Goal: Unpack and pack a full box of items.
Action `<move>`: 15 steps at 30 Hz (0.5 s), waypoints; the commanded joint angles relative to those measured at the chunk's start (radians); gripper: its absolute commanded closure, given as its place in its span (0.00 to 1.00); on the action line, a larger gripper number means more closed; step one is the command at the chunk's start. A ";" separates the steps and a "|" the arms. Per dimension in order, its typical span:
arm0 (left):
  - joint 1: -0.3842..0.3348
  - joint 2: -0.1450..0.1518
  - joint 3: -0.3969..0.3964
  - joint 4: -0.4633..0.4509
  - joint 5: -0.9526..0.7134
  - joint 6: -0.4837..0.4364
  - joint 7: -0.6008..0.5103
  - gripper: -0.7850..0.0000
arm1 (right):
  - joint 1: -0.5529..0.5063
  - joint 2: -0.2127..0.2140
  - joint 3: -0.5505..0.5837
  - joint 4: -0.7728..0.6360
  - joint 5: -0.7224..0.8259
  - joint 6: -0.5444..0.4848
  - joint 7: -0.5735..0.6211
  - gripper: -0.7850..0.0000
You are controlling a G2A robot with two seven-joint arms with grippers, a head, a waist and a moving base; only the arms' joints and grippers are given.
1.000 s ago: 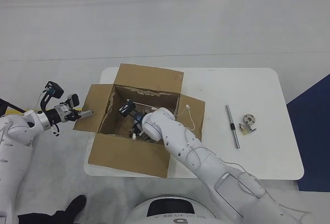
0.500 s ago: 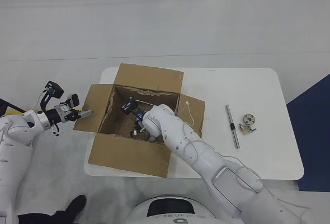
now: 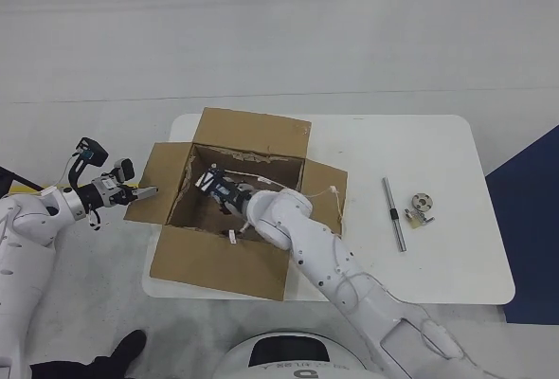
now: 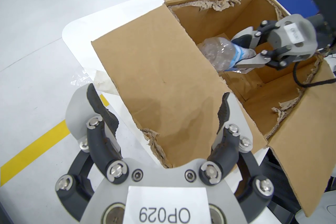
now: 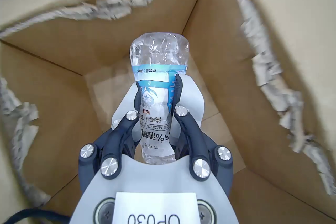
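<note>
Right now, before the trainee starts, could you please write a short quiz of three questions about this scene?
1. True or false: at the open cardboard box, the right gripper is shut on the plastic bottle.
2. Fill in the missing word: the fingers of the left gripper are ___ (open or shut).
3. Choose one: where does the metal rod lie?
A. inside the box
B. on the table, outside the box
C. in the left gripper

Key: 1 true; 2 open; 3 B.
</note>
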 commanded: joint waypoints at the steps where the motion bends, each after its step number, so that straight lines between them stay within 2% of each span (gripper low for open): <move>1: 0.000 0.000 0.000 0.000 0.000 0.000 0.000 0.00 | -0.043 0.015 0.026 -0.063 -0.031 -0.020 -0.056 1.00; 8: 0.000 0.000 0.000 0.000 0.000 0.000 0.000 0.00 | -0.169 0.062 0.086 -0.232 -0.163 -0.084 -0.299 1.00; 15: 0.000 0.000 0.000 0.000 0.000 0.000 0.000 0.00 | -0.369 0.115 0.147 -0.442 -0.370 -0.036 -0.673 1.00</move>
